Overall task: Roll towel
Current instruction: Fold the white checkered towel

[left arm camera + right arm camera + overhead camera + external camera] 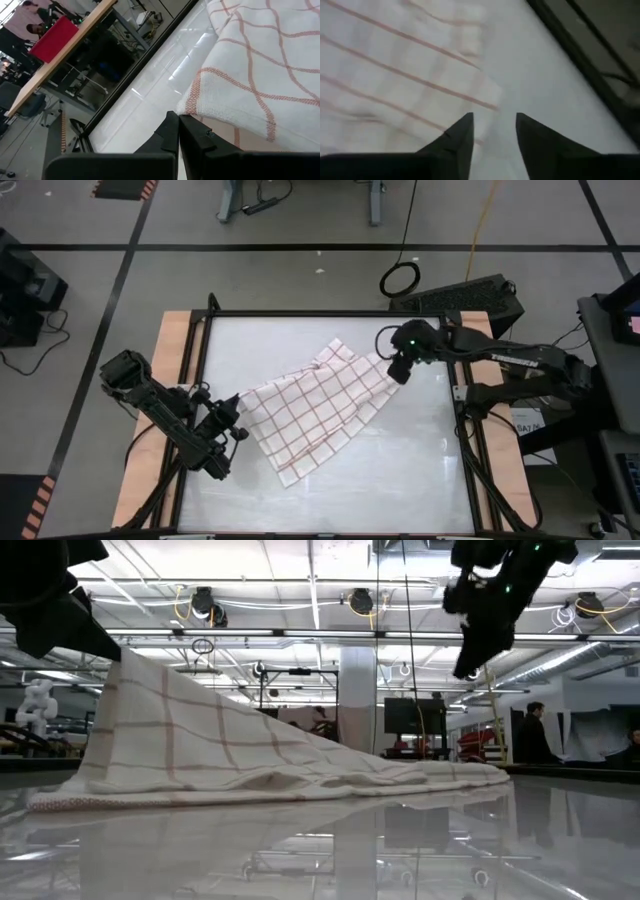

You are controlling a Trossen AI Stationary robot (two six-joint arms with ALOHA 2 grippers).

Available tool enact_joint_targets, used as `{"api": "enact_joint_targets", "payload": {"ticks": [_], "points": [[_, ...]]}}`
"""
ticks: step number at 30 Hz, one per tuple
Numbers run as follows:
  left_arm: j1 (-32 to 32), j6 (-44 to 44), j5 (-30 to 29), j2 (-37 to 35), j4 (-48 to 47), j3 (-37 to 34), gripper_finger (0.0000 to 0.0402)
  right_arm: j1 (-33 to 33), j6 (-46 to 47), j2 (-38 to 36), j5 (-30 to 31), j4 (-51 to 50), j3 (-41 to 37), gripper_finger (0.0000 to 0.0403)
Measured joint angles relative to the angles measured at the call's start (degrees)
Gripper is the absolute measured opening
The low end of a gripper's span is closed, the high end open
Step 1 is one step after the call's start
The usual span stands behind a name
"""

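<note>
One thin checked towel (312,408), left corner lifted.

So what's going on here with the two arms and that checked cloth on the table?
The robot is working on a towel that lies spread and rumpled on the table, not yet rolled. The left gripper is shut on the towel's far-left corner and holds it up off the surface, so the cloth slopes down from it in the low view. The right gripper is moving and opening well above the towel's right end, gripping nothing.
</note>
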Motion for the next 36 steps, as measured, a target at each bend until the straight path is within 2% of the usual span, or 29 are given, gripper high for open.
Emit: {"api": "enact_joint_targets", "payload": {"ticks": [3,7,9,11,14,16,21,24,26,30,36], "points": [[0.0,0.04,-0.01,0.0,0.02,-0.01,0.0011,5.79,1.4,-1.06,-6.16,9.56,-2.55,0.0171],[0.0,0.47,-0.01,0.0,0.0,0.0,0.0011,17.79,1.45,1.55,-9.54,31.04,-9.11,0.0186],[0.0,0.52,-0.01,0.0,-0.01,-0.01,0.0011,23.91,1.05,5.04,-8.2,41.52,-11.03,0.0186],[0.0,1.01,-0.01,-0.02,0.04,-0.01,0.0011,29.2,0.85,10.72,-3.6,49.45,-10.86,0.0182],[0.0,1.99,0.03,-0.04,0.22,-0.01,0.0011,34.0,0.51,20.26,1.42,55.05,-7.66,0.0174],[0.02,1.9,0.09,-0.04,0.36,-0.01,0.0011,35.42,-0.07,26.34,2.08,55.32,-3.36,0.0167],[0.02,1.6,1.6,-0.04,0.63,-0.01,0.0011,36.06,-4.38,39.33,2.38,48.86,6.21,0.0156],[0.02,1.57,2.1,-0.04,1.01,-0.01,0.0011,36.85,-8.79,45.73,5.26,48.55,11.55,0.0157],[0.01,1.65,2.11,-0.04,1.61,-0.01,0.0011,37.92,-12.61,48.92,7.22,47.67,14.76,0.0161],[0.01,1.6,2.28,-0.04,1.99,-0.01,0.0011,39.27,-17.46,54.38,6.4,44.04,20.12,0.0166],[0.02,1.92,2.81,-0.02,1.99,-0.01,0.0011,39.75,-19.43,58.76,12.4,40.92,24.68,0.0154]]}}
